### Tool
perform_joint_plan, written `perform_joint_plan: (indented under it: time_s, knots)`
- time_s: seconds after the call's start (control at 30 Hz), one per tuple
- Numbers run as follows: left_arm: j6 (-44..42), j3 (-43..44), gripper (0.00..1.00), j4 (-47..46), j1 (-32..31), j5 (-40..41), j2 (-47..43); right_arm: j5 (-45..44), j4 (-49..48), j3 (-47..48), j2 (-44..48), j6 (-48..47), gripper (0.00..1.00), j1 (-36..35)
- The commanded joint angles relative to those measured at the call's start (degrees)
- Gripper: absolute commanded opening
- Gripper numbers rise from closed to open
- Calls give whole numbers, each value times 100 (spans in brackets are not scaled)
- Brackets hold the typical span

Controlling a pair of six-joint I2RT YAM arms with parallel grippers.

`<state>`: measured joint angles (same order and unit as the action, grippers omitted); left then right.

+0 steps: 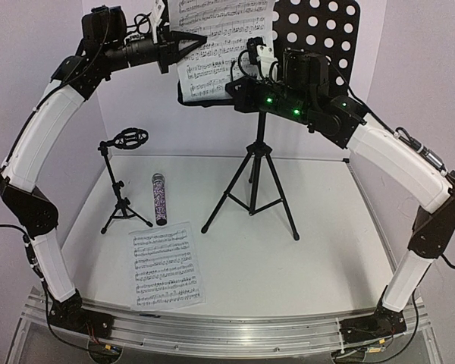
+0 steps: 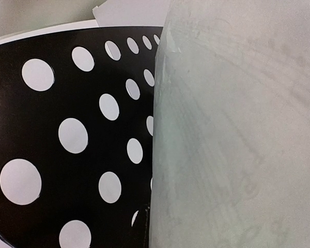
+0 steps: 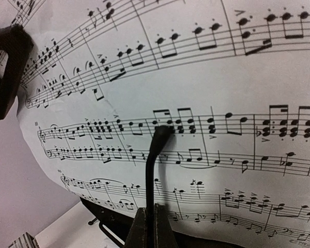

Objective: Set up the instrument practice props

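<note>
Pinching retainer wire [image 3: 150, 170] in right gripper [image 3: 151, 223], left gripper [image 1: 200, 38] pressed together at music sheet [image 1: 227, 23] edge; could tear or slip off music stand [image 1: 318, 38] if tugged.

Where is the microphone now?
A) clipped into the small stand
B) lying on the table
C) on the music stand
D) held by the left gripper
B: the microphone lies flat on the table beside the small stand, whose clip is empty.

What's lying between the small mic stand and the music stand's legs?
The microphone lies flat there, touching neither the mic stand nor the music stand; the top view shows it.
</note>
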<state>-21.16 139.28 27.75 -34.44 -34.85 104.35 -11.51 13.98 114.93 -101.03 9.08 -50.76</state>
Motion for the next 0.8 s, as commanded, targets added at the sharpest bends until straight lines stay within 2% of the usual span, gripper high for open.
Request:
perform_joint_plan:
  time_s: [0.0, 0.13, 0.4, 0.77]
  knots:
    - [-305, 222, 0, -227, 15, -92, 124, 268, -255, -21, 196, 90, 0, -66]
    - [-462, 211, 3, -297, 16, 0, 177, 243, -255, 22, 144, 130, 0, -68]
    - [-549, 210, 34, -522, 16, 230, 32, -295, -262, -44, 114, 293, 0, -67]
    - [-631, 349, 50, -115, 16, 627, -343, -428, -264, -28, 89, 330, 0, -63]
